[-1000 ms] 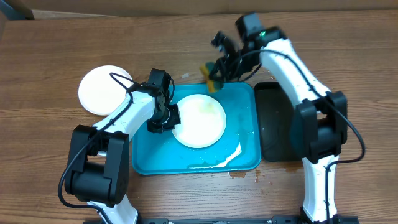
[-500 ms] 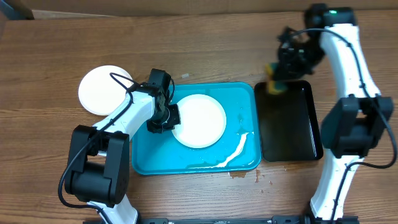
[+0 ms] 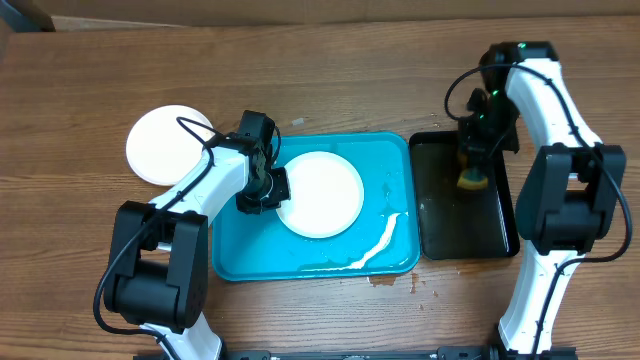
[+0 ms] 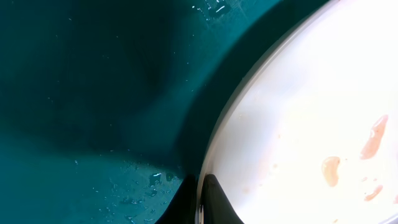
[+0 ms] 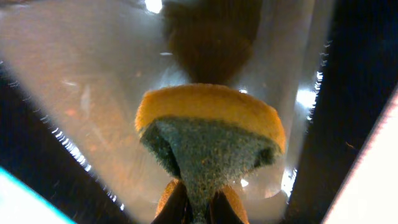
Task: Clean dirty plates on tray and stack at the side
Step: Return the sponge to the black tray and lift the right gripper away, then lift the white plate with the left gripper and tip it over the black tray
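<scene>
While the round white plate [image 3: 319,193] lies flat in the middle of the large turquoise plastic tray [image 3: 340,262], a few small brownish smears on its face, the left gripper [image 3: 266,187] is pinched narrow on the plate's left rim. A second round white plate [image 3: 160,142] sits on the wooden table [image 3: 90,80] off the tray's upper left corner. Over on the right, the right gripper [image 3: 474,158] is clamped on a yellow sponge [image 3: 470,181] with a dark scouring face, held over the floor of the narrow black tray [image 3: 440,220] just beside the turquoise one.
</scene>
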